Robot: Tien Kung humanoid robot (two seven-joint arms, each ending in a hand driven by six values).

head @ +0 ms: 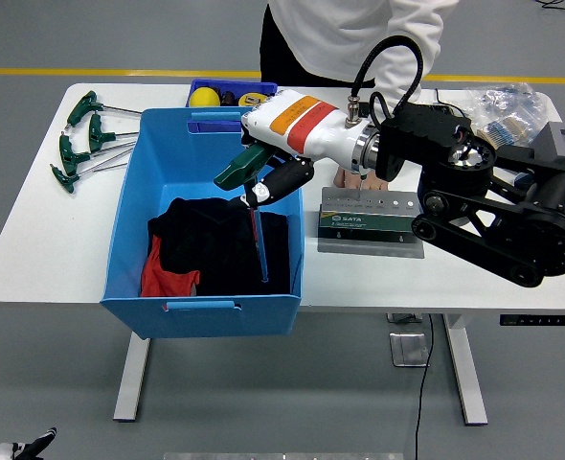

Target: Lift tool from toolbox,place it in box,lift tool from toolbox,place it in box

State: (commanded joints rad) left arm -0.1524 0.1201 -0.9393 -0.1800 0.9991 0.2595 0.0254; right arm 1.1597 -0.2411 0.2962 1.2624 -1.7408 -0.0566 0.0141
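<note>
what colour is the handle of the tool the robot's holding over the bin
Dark green handle on the tool in the right hand, head view.

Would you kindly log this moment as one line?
right hand: holds tool over blue box | toolbox: on table | left: empty

On the white desk [33, 259], the blue plastic box [129, 216] sits left of the green metal toolbox [371, 222]; green-handled T-wrenches [79, 139] lie left of the box.
</note>
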